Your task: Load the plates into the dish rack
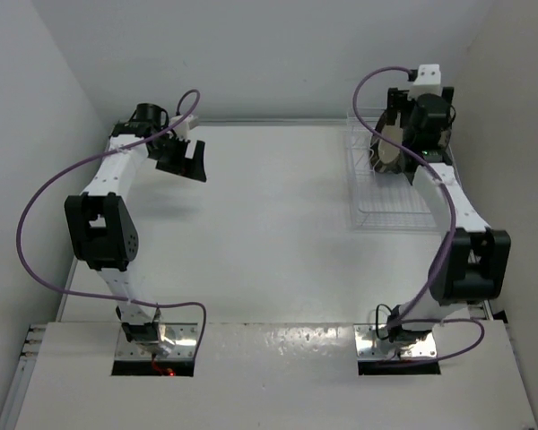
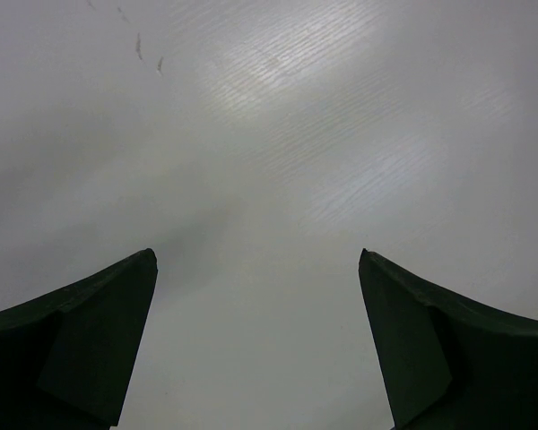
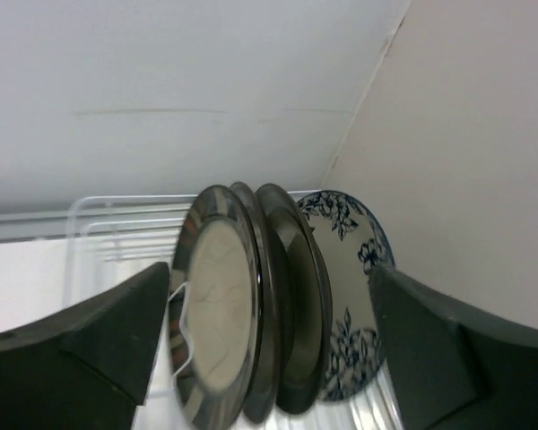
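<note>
As seen past the right tool, spread wide and pinching nothing: plates standing on edge, face to face, in the dish rack at the far right of the desk, directly between and beyond its fingers. Likewise spread: left tool, over the desk at the far left, well apart from the rack. Loading judged near complete; right arm far the nearer.

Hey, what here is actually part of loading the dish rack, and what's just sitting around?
Part of the job:
- dish rack
- dark-rimmed plates and blue floral plate, upright in it
- right gripper, open astride them

Just there:
- left gripper, open above the table
- purple cables
</note>
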